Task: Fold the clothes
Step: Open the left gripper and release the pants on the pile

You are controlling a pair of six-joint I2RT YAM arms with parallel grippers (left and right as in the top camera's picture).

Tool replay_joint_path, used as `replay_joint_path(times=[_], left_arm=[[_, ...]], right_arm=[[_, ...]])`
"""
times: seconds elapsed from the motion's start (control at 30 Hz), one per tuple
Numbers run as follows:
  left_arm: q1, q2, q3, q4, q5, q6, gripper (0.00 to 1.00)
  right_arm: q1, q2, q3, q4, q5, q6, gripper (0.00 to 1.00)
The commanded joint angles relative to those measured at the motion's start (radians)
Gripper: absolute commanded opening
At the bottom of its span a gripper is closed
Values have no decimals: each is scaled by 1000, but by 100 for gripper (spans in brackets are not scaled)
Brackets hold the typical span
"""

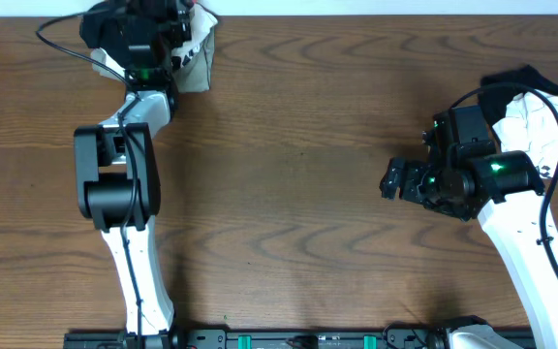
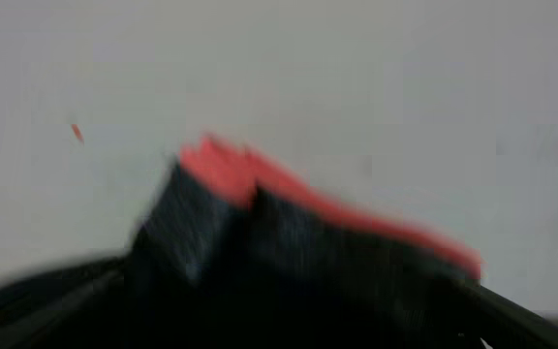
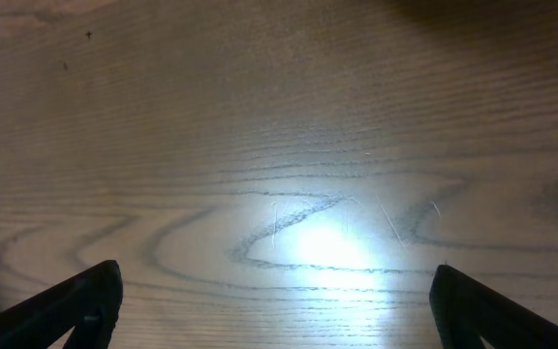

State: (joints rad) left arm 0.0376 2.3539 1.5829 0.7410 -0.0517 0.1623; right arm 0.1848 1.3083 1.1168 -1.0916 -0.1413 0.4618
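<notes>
A pile of clothes lies at the table's far left corner, with a white piece (image 1: 200, 50) showing beside my left gripper (image 1: 151, 27), which reaches into it. The left wrist view is blurred. It shows a black garment (image 2: 289, 262) with a grey band and a coral-red edge (image 2: 260, 179), bunched up between my left gripper's (image 2: 289, 315) wide-set dark fingers. Whether it is held cannot be made out. My right gripper (image 1: 395, 180) (image 3: 279, 310) hovers open over bare wood, nothing between its fingers (image 3: 90, 302).
A second heap of clothes, white (image 1: 542, 121) with black (image 1: 513, 81) on top, sits at the right edge behind my right arm. The wooden table (image 1: 298, 145) stretches between the two arms. A pale wall (image 2: 356, 78) stands behind the left pile.
</notes>
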Motion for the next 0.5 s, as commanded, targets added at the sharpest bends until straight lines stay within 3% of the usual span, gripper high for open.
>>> replay_joint_path(times=[0.0, 0.33, 0.47], left_arm=[[5, 48, 14, -2, 8, 17, 98], [-3, -75, 11, -3, 7, 11, 98], [-15, -247, 8, -126, 7, -104, 98]], right_arm=[[-7, 2, -5, -1, 0, -14, 99], [-7, 0, -5, -39, -31, 16, 99], [-7, -3, -5, -33, -30, 16, 99]])
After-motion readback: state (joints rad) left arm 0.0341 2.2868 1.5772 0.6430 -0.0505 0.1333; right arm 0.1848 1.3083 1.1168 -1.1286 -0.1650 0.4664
